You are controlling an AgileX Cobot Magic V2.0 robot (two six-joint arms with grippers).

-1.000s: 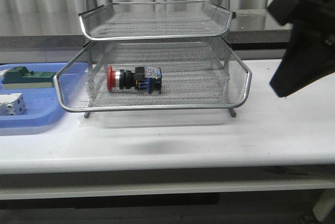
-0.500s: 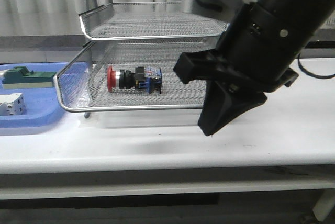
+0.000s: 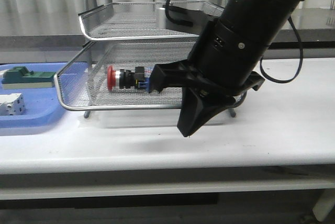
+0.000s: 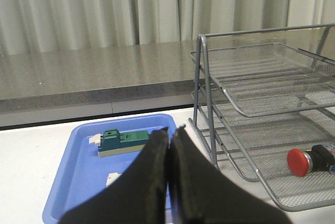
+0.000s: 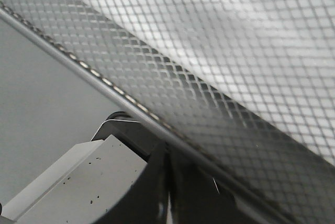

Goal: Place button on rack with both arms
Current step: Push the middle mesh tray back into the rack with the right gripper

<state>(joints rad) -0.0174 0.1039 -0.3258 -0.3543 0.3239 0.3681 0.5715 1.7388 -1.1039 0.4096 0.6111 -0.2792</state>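
**Operator:** Button status — where is it?

**Observer:** Your button [image 3: 127,79] lies on its side in the lower pulled-out tray of the rack [image 3: 157,35], red head pointing toward the blue tray [image 3: 31,119], black-and-blue body toward the right arm. You can also see its red head through the mesh in the left wrist view [image 4: 299,161]. Nothing is gripping it.

**Operator:** And my right arm?

**Observer:** Your right gripper [image 3: 189,127] hangs in front of the rack's lower tray, tip pointing down toward the white table [image 3: 272,140], just beside the tray's front rim. It covers the right half of that tray in the front view. In the right wrist view the fingers [image 5: 157,192] are pressed together with nothing between them, and tray mesh fills the background.

**Operator:** Left side?

**Observer:** Your left gripper [image 4: 168,135] does not show in the front view. Its own camera shows the two fingers closed against each other, empty, above the blue tray, which holds the green block [image 4: 121,141] and the white block [image 3: 11,103]. The rack stands just beside that tray.
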